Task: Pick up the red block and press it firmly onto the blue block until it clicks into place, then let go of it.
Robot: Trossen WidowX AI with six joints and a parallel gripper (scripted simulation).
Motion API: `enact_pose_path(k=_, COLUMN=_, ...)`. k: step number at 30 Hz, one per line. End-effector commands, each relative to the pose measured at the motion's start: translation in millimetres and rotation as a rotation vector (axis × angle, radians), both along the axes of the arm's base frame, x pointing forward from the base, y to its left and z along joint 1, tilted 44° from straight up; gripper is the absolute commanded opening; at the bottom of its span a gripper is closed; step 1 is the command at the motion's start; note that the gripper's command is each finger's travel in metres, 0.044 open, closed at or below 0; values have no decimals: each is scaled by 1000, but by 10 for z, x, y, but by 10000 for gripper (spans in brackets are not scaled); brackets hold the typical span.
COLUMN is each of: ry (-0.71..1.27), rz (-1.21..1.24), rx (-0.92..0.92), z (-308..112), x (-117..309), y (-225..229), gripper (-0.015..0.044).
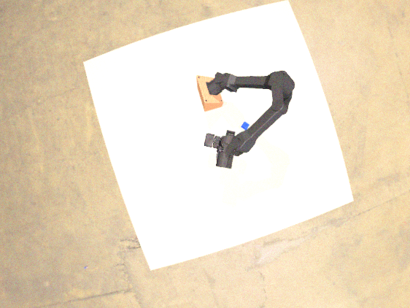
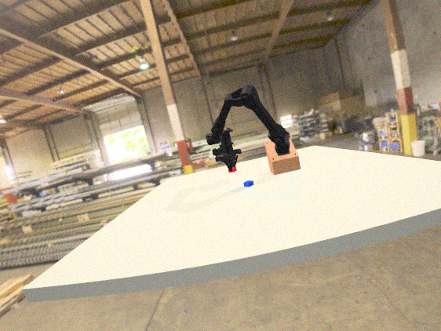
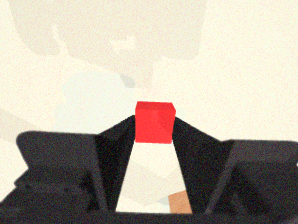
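Note:
The red block is held between the two fingertips of my gripper. The gripper is shut on it, and in the exterior view the block is a little above the table. In the top view the arm's wrist hides the red block. The blue block lies on the table, apart from the red one, between the gripper and the arm's base. It is out of the wrist view.
The white table carries the orange base block, on which the arm is mounted. A corner of that base shows low in the wrist view. In the top view the forearm passes close beside the blue block.

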State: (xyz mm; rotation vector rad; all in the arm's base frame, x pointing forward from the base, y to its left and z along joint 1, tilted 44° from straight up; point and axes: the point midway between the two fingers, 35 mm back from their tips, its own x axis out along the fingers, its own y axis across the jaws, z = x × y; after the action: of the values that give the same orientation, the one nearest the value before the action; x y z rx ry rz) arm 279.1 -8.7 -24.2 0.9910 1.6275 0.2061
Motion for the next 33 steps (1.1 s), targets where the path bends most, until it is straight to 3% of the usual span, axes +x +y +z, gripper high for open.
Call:
enact_pose_path(k=1, ry=-3, rz=4, rx=-5, z=152, x=-3, y=-143, gripper=0)
enact_pose_path(k=15, ry=-1, rz=5, rx=0, z=513, x=-75, y=-420, gripper=0)
enact_pose_path(k=33, ry=117, rz=-126, rx=-19, z=860, x=-226, y=357, gripper=0)
